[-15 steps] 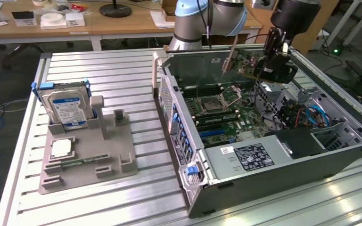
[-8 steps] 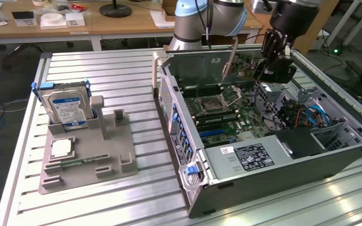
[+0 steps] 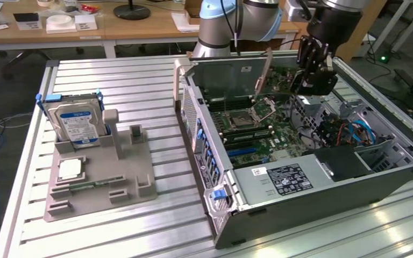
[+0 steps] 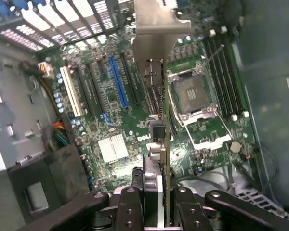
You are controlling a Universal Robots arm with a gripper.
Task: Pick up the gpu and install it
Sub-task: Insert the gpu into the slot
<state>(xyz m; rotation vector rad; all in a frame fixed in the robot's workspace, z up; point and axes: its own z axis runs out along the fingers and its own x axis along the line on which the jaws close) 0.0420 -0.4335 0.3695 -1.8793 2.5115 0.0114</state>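
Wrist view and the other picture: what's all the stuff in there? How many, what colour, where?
computer case: one, dark grey, open, on the table, exterior view's right
motherboard: one, green, inside the case
gpu: one, silver bracket, held above the motherboard
hard drive: one, silver with blue label, standing in the holder
holder: one, grey, on the table, exterior view's left
table: one, silver, under everything
gripper: one, black, shut on the gpu
arm: one, pale blue and grey, at the case's far side
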